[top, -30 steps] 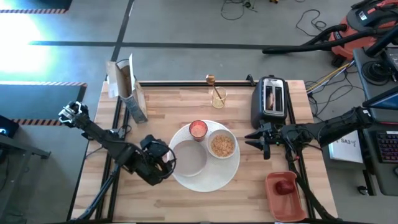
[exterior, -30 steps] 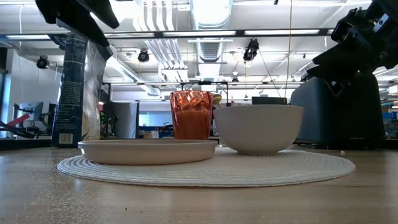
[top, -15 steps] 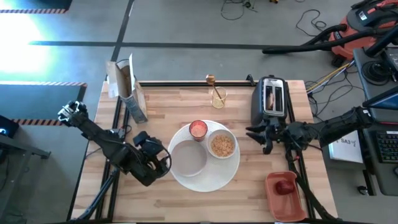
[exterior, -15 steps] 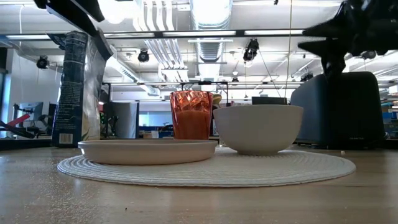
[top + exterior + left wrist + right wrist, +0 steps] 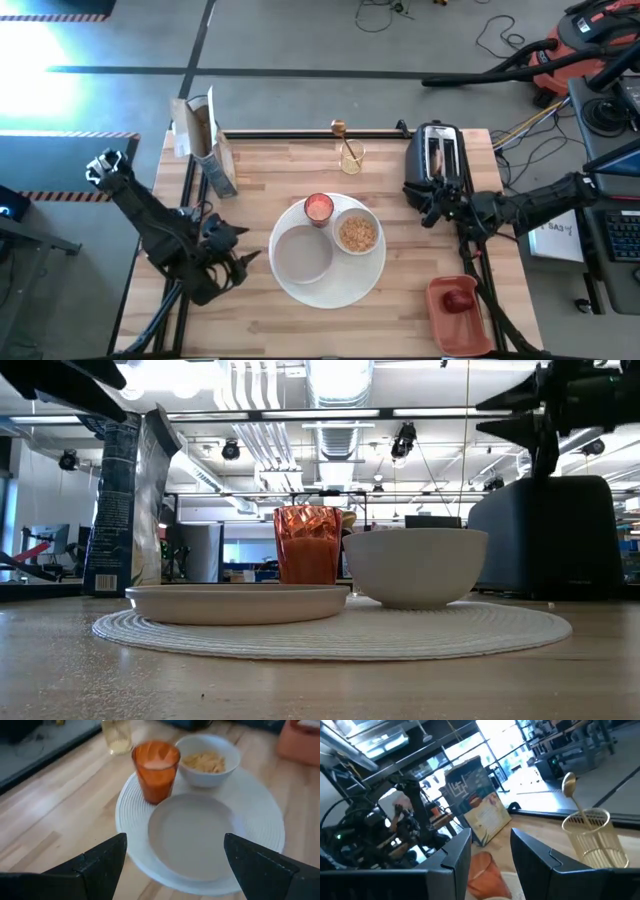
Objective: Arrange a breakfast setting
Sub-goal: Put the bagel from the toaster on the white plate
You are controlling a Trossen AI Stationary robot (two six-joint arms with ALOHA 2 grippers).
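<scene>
Plates sit stacked mid-frame in the high view: the large round white plate [image 5: 352,283] carries the smaller white plate [image 5: 303,254], the white bowl [image 5: 356,233] of cereal and the pink-red cup [image 5: 318,208]. My left gripper [image 5: 238,258] hovers just left of them, fingers spread, empty. My right gripper [image 5: 432,207] is part-open, empty, at the black toaster [image 5: 438,160]. Cereal box [image 5: 205,140] stands upper left; orange tray [image 5: 458,315] lower right holds the small dark-red fruit [image 5: 458,300].

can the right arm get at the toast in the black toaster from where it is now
Probably yes. The right gripper hovers, partly open and empty, just at the front of the black toaster, and the brown toast slice stands in an open top slot with nothing over it.
</scene>
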